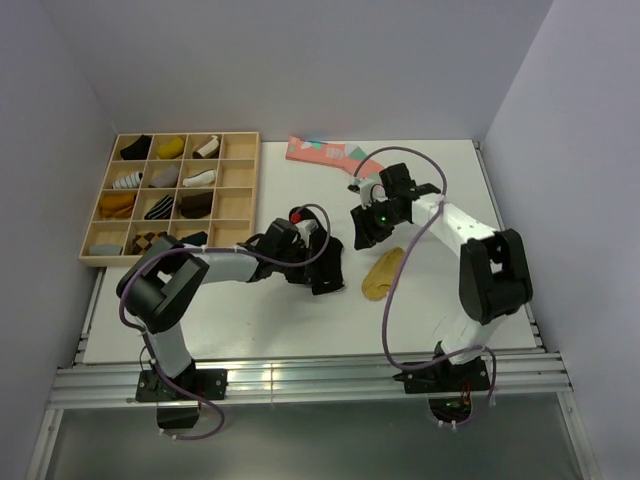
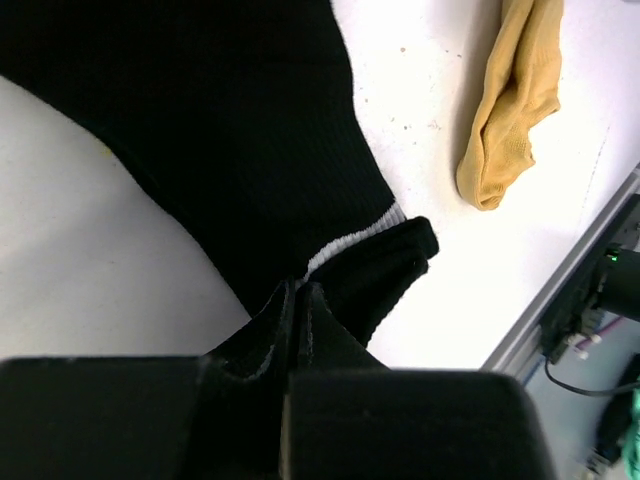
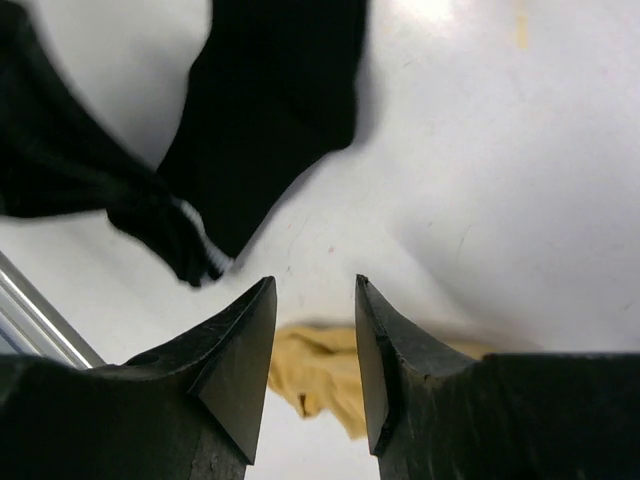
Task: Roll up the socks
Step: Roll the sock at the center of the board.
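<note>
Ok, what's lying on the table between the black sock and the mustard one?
Nothing. The left wrist view shows only bare white table between the black sock and the mustard sock.

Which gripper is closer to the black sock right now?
Left. The left gripper is shut on the black sock near its striped cuff. The right gripper is open, clear of it, over the tan sock.

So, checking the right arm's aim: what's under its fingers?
Part of the mustard-tan sock shows between the open right fingers, lying on the white table. The fingers cover its sides, so its full outline is hidden.
</note>
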`<state>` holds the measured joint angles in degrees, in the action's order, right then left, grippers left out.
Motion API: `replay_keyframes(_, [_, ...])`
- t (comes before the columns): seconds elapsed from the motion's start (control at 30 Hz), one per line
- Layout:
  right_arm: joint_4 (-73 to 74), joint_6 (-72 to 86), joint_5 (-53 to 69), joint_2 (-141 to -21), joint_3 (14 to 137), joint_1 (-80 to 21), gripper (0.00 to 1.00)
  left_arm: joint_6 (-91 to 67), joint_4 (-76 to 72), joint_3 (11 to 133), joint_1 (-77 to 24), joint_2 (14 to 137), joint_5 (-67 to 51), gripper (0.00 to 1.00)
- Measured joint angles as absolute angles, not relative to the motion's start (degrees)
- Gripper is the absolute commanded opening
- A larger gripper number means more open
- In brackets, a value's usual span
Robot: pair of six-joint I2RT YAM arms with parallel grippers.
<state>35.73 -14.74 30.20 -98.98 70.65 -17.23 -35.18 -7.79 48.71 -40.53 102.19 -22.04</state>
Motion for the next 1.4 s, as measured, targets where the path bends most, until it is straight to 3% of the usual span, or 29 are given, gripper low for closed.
replay_keyframes(0.23, [31.6,-25.4,31.0,-87.2,60.6,-21.5,0.4,-34.9,-0.7,53.1,-38.3,104.5,-26.5,0.0])
replay_keyframes(0.5, [23.8,-34.9,24.8,-79.3,47.4,-37.5,0.4,-34.7,2.3,55.5,-36.9,106.7,-30.7,0.0])
replay_keyframes(1.1, [13.5,-42.2,12.4,-80.6,42.9,-53.3,0.4,-34.7,2.9,55.9,-36.2,107.9,-34.5,0.0])
replay_keyframes(1.4, [8.4,-44.6,5.8,-86.5,41.9,-54.8,0.39,-34.7,2.6,55.6,-36.2,107.9,-34.9,0.0])
